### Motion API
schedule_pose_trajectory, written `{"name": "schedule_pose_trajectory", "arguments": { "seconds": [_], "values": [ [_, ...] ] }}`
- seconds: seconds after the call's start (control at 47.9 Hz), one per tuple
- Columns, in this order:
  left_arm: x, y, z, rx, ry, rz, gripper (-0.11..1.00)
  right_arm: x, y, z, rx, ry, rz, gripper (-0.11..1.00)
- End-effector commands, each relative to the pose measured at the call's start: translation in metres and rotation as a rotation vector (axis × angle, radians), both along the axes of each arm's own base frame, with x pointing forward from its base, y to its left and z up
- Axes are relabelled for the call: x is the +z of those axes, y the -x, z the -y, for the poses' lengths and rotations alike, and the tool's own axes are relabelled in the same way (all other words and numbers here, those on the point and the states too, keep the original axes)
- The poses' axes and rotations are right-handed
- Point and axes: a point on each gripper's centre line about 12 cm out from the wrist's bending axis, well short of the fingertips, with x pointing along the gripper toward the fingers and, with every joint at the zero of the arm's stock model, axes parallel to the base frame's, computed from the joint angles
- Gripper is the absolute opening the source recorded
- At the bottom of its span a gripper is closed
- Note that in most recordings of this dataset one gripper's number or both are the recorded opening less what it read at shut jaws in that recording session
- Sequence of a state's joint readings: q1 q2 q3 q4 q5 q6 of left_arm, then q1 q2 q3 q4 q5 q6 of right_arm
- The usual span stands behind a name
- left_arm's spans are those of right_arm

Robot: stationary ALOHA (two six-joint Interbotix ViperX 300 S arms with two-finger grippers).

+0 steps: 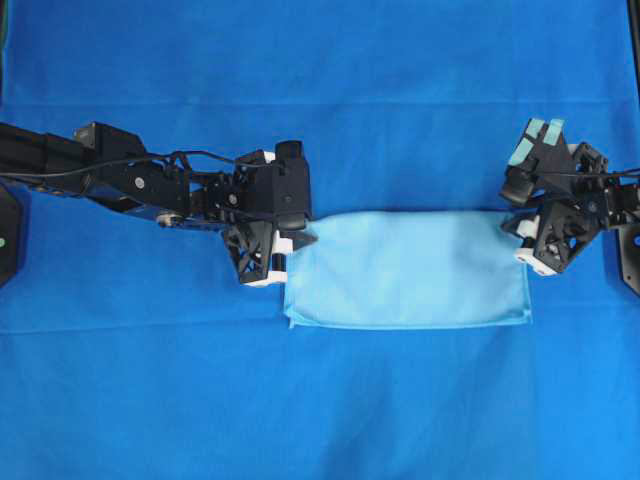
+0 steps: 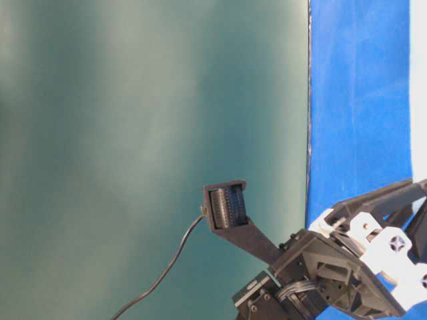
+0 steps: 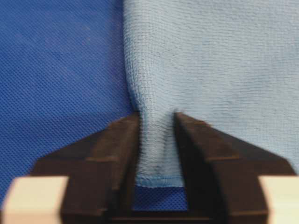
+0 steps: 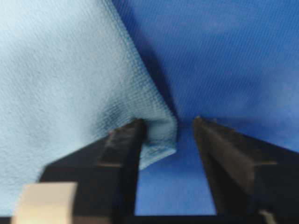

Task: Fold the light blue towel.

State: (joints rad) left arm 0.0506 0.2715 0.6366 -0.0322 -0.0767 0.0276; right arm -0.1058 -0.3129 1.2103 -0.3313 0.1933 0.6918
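While the light blue towel (image 1: 405, 268) lies as a wide rectangle at centre of the overhead view, already doubled by the look of it, both arms sit at its short ends on the royal-blue table cover (image 1: 320, 80).

Left gripper (image 1: 288, 243), at towel's upper-left corner: left wrist view shows cloth bunched betw. the two black fingers (image 3: 114, 154), pinched from both sides. Grasping the towel corner.

Right gripper (image 1: 527, 240), at towel's upper-right corner: right wrist view shows the corner resting against one finger (image 4: 122, 149) w/ a clear gap to the other. Jaws partly apart, nothing clamped yet; corner sits inside the gap.

Table-level view: an arm's hardware and a cable against a green backdrop (image 2: 147, 133), a strip of the blue table cover at right; no info on towel.

Step in hand, by judgement: securing both far corners ahead of a further fold. Left side done, right side incomplete.

Next move calls for: right jaws to pinch down on the corner w/o pushing it out; then both corners lifted evenly and carried toward the lower hem, approx. in step, to keep edges aligned.
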Motion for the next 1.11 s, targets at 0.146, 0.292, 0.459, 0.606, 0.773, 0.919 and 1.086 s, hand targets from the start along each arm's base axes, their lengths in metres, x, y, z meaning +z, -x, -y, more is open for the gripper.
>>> {"name": "schedule_pose_trajectory", "arguments": {
  "seconds": [0.146, 0.292, 0.459, 0.606, 0.773, 0.919, 1.086],
  "values": [
    [0.003, -0.001, 0.009, -0.026, -0.001, -0.017, 0.04, 0.003, -0.007, -0.008, 0.054, -0.003, 0.052, 0.04],
    [0.005, -0.002, 0.009, -0.026, -0.002, -0.014, 0.04, 0.004, -0.007, -0.008, 0.055, -0.001, 0.058, 0.03],
    [0.011, -0.004, 0.005, -0.026, -0.010, -0.008, 0.04, 0.010, -0.005, -0.008, 0.048, 0.004, 0.071, 0.03],
    [0.031, -0.006, 0.000, -0.018, -0.012, -0.008, 0.04, 0.029, -0.006, -0.005, 0.036, 0.024, 0.114, 0.03],
    [0.068, -0.005, -0.010, 0.003, -0.013, 0.013, 0.04, 0.056, 0.000, -0.001, 0.009, 0.055, 0.155, 0.03],
    [0.106, -0.003, -0.012, 0.007, -0.017, 0.071, 0.04, 0.075, 0.008, -0.002, 0.002, 0.070, 0.207, 0.03],
    [0.125, 0.003, -0.012, 0.009, -0.020, 0.114, 0.04, 0.094, 0.015, -0.006, 0.015, 0.078, 0.278, 0.03]
  ]
}}
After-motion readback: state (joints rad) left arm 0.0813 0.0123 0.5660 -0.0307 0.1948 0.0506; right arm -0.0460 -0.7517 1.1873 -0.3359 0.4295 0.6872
